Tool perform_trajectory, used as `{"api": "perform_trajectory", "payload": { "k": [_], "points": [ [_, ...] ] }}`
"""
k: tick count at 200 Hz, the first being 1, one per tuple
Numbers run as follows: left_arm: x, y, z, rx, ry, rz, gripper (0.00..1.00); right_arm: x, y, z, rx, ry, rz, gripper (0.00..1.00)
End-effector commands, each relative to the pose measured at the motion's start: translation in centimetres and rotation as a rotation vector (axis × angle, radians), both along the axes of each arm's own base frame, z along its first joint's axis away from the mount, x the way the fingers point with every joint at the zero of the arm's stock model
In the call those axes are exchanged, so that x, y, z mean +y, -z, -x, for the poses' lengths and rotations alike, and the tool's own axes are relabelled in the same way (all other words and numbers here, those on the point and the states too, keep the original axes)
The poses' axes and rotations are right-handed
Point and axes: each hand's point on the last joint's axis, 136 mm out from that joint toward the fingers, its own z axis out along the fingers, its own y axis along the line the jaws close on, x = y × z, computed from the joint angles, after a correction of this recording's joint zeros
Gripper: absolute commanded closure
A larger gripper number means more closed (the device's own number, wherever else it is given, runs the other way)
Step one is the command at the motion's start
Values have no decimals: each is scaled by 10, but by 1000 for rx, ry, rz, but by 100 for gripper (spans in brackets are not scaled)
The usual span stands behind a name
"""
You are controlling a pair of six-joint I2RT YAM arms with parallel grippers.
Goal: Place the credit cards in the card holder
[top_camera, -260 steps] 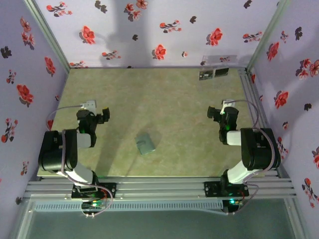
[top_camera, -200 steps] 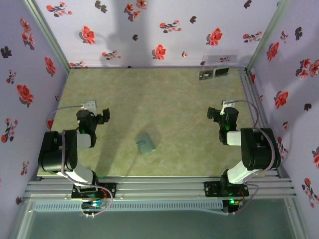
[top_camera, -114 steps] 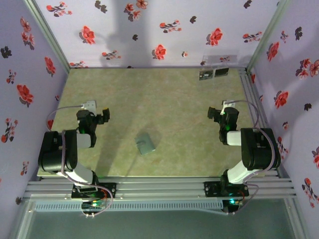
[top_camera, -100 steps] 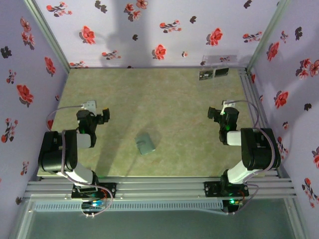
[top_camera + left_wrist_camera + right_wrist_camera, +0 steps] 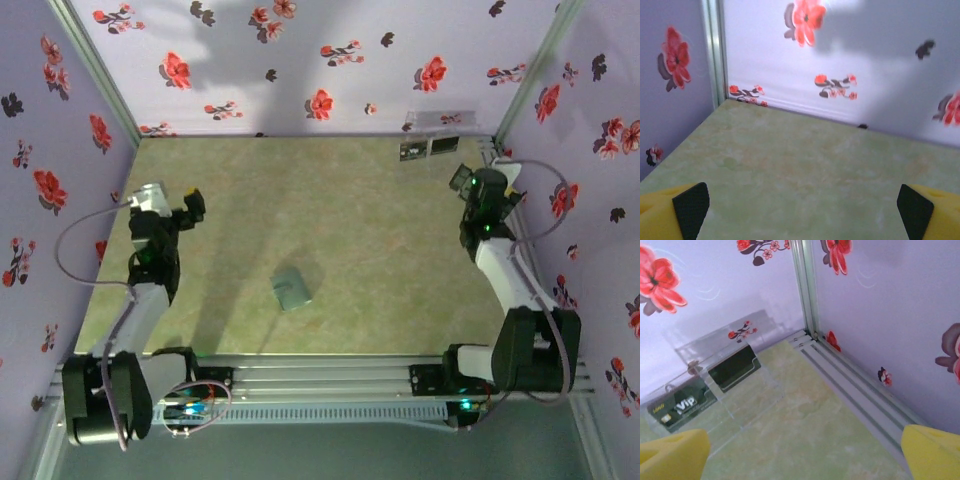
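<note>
Credit cards (image 5: 685, 402) upright in clear stand (image 5: 740, 390) at table's (image 5: 350, 220) far right corner, card holder (image 5: 292, 288) flat near middle of front edge; arms just unfolded, right gripper (image 5: 800, 460) now facing cards, left gripper (image 5: 802, 205) facing far left corner, both spread wide, empty; pickup starting.

Pale lettering "ViP" reads on the dark credit card (image 5: 682, 402) in the clear stand (image 5: 725, 401); smaller print beside it illegible.
</note>
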Motion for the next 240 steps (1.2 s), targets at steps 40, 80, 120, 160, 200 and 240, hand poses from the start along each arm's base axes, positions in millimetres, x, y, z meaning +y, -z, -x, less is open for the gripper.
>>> {"api": "perform_trajectory", "payload": {
  "k": [40,80,120,160,200,240],
  "points": [
    [-6,-3,13,153,-26,388,0,49,102,-76,485,-321,-168,15],
    [-40,18,11,244,95,471,0,57,130,-119,581,-408,-169,23],
    [-70,54,26,441,143,407,0,61,146,-146,620,-458,-151,27],
    [-75,74,46,552,149,349,0,71,152,-166,640,-516,-116,30],
    [-57,90,65,677,66,251,0,74,165,-183,691,-536,-39,37],
    [-52,101,74,759,32,231,0,70,176,-193,721,-541,43,37]
  ]
}}
